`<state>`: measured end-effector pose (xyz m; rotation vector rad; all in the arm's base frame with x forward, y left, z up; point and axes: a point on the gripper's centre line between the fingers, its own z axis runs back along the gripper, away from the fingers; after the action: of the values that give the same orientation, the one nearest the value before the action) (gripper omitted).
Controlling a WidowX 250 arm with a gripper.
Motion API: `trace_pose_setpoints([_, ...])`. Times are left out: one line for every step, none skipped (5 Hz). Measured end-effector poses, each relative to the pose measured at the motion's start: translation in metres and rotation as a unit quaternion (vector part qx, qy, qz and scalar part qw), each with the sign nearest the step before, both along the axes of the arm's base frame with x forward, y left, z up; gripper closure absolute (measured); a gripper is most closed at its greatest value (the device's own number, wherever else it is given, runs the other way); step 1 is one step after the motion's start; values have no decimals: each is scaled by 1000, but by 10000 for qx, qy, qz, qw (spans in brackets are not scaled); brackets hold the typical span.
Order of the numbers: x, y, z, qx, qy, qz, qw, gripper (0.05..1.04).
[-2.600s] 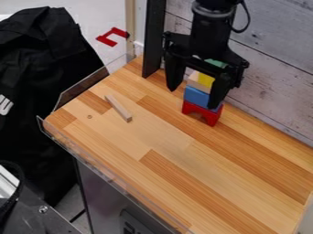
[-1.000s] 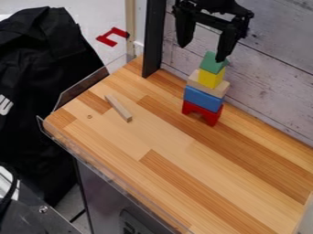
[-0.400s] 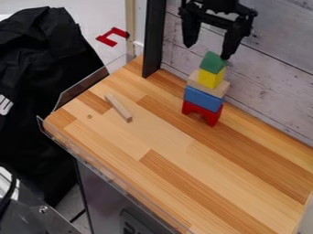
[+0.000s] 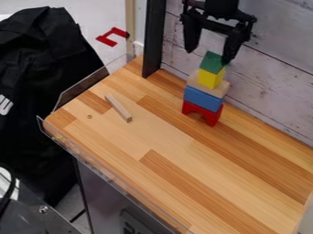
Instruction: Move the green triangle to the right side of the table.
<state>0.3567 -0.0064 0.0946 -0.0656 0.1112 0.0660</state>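
While the fingers (image 4: pixel 231 48) hang open—spread well apart—the green triangle (image 4: pixel 210 62) sits atop the yellow block (image 4: pixel 209 79).

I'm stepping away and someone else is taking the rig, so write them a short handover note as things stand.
Gripper: open, holding nothing, fingers spread around the top of the tower; contact can't be judged.
Job's piece: the green triangle sits on top of the yellow block, above a plain wood block, the blue block and the red arch.
Done: the piece is in place; it isn't gripped.
Left: back the open fingers away. The tower could topple if nudged, so I'd go gently.
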Motion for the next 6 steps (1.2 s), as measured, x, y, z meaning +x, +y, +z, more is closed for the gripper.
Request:
trace_pose_setpoints([-2,0,1,27,77,-15,10000,84])
trace_pose_setpoints([-2,2,-2,67,126,3,9999,84])
trace_pose_setpoints([-2,2,-7,76,204,31,9998,84])
trace_pose_setpoints([-2,2,-8,78,197,32,9998,84])
trace_pose_setpoints([-3,0,-14,80,289,23,9995,84])
trace_pose_setpoints([0,-1,-19,83,328,15,9994,84])
